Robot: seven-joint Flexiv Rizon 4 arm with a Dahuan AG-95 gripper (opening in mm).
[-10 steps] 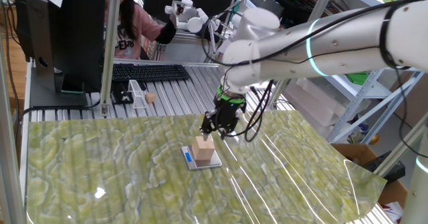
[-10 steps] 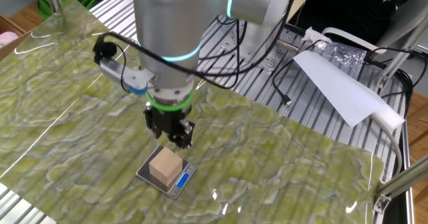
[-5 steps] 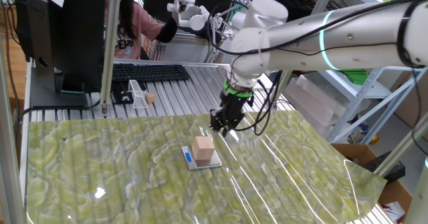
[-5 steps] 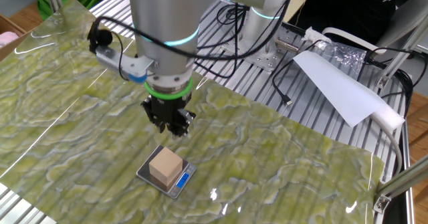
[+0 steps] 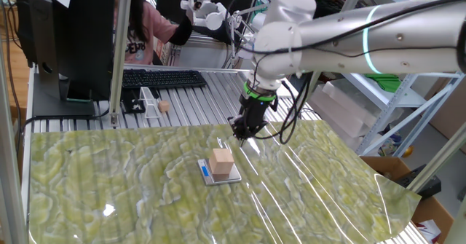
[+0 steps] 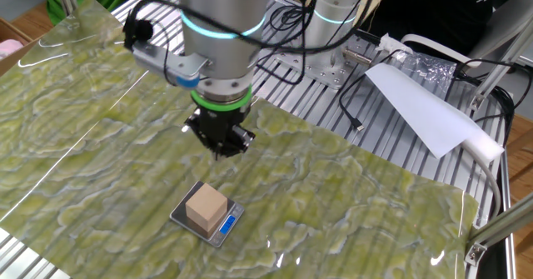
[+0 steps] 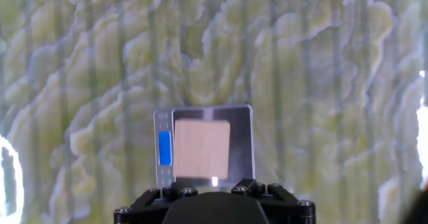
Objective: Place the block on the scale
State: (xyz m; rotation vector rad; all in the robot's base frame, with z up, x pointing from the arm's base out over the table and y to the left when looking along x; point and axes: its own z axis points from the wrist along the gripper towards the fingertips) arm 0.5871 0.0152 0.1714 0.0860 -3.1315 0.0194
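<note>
1. Wooden and light tan, the block [image 5: 222, 159] sits on the scale [image 5: 206, 172], roughly centred on its silver-grey plate, with the blue display strip showing beside it
2. Both lie near the middle of the table [image 5: 109, 186], which is covered by a green-and-cream marbled sheet
3. From the hand view, the block [image 7: 201, 149] fills most of the plate and stays within its edges, square to them
4. Above and apart from the block hangs the end effector [image 6: 221, 148], towards the far edge of the table; it holds nothing, but whether its fingers are spread or pressed together cannot be told
5. Judged from this, the placing looks done: the block rests on the scale unsupported, and only moving the arm clear seems left
</note>
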